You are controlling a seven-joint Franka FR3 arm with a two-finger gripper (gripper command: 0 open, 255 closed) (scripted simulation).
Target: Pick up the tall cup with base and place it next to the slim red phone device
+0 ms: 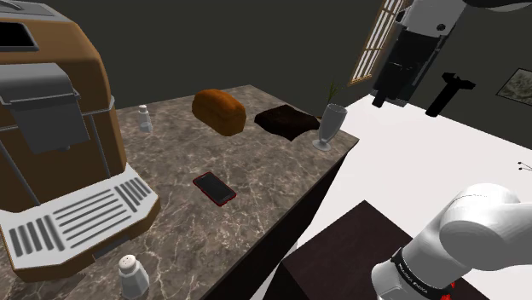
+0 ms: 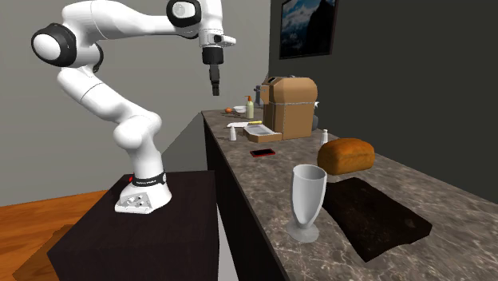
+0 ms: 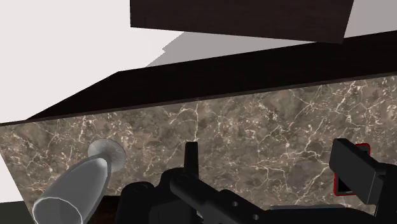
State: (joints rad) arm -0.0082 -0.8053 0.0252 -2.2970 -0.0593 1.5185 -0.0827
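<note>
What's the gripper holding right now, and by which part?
Nothing. The gripper hangs open high above the counter, well clear of the cup, which stands upright near the counter's edge.

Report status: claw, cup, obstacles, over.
Claw open, empty, high above counter. Cup upright at counter edge, untouched. Dark mat beside it; red phone farther along.

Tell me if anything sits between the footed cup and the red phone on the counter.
Nothing visible does. Bare counter runs from the cup to the phone; the bread loaf and dark mat lie off that line.
</note>
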